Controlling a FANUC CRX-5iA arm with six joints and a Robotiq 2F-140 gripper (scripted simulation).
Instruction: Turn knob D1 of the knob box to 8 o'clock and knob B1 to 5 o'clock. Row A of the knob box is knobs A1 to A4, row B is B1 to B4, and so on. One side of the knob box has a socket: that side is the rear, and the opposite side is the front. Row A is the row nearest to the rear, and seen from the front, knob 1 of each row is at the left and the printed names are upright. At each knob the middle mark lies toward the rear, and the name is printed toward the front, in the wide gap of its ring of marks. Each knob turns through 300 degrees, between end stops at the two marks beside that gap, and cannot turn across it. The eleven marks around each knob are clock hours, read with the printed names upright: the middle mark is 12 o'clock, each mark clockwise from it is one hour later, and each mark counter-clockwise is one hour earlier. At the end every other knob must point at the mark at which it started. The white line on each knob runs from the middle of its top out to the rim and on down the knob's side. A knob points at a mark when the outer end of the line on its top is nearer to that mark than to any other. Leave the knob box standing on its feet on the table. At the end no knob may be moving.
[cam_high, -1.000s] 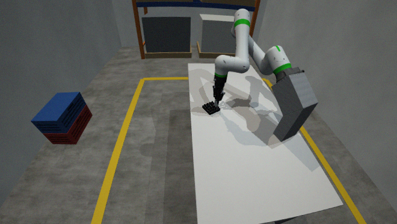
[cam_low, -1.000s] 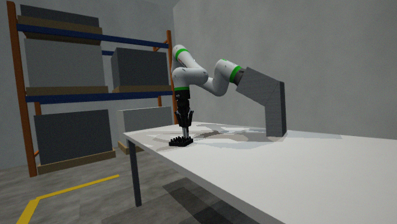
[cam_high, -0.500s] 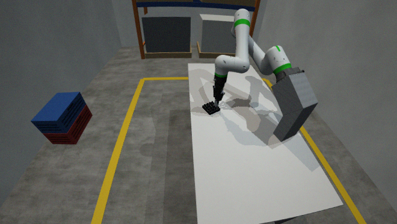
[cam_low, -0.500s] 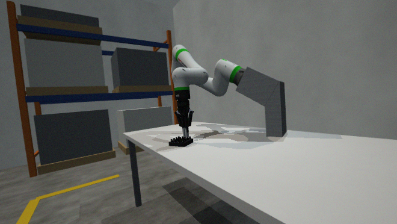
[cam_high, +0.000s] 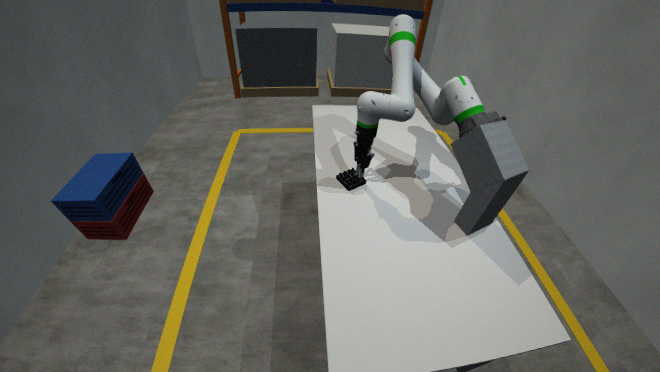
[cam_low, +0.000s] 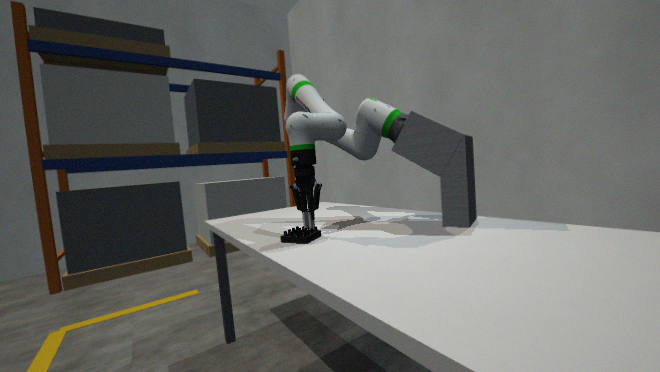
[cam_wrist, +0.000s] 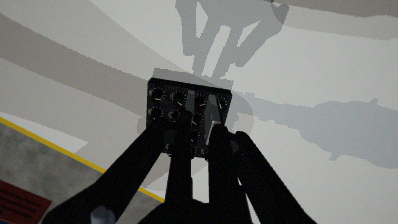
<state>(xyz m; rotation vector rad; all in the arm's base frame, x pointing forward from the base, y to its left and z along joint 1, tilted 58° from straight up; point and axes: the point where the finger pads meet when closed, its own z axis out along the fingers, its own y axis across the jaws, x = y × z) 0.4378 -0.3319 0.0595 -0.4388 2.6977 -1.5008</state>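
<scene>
Your claw (cam_high: 360, 174) (cam_low: 308, 226) (cam_wrist: 199, 102) points down at the knob box, its fingers drawn close together with a narrow gap between them; whether a knob is pinched in that gap, you cannot tell from these views. Behind the claw in the top view stands a tall storage rack (cam_high: 229, 50) (cam_low: 35, 150) with orange posts and blue beams, loaded with large gray boxes. Beneath the claw stretches your white table (cam_high: 400, 300) (cam_low: 450, 280) (cam_wrist: 325, 65). Above it bends your white, green-banded arm (cam_high: 402, 70) (cam_low: 320, 127), mounted on a gray pedestal (cam_high: 492, 175) (cam_low: 457, 175) well to the claw's right in the top and exterior views. Well apart to the claw's left in the top view, you see a blue crate (cam_high: 100, 175) stacked on a red crate (cam_high: 135, 210) (cam_wrist: 22, 202) on the floor. Directly below the claw, your black knob box (cam_high: 352, 185) (cam_low: 300, 236) (cam_wrist: 189, 88) sits upright on the table. The fingers hide part of its rows of small black knobs, and you cannot read their printed names.

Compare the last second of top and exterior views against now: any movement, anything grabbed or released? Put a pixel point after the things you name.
No movement shows: the arm (cam_high: 403, 75) (cam_low: 320, 125), the claw (cam_high: 360, 172) (cam_low: 309, 222) and the knob box (cam_high: 351, 185) (cam_low: 300, 239) (cam_wrist: 152, 107) look the same. Whether the claw gripped or released a knob, or turned one slightly, is too small to tell.
</scene>
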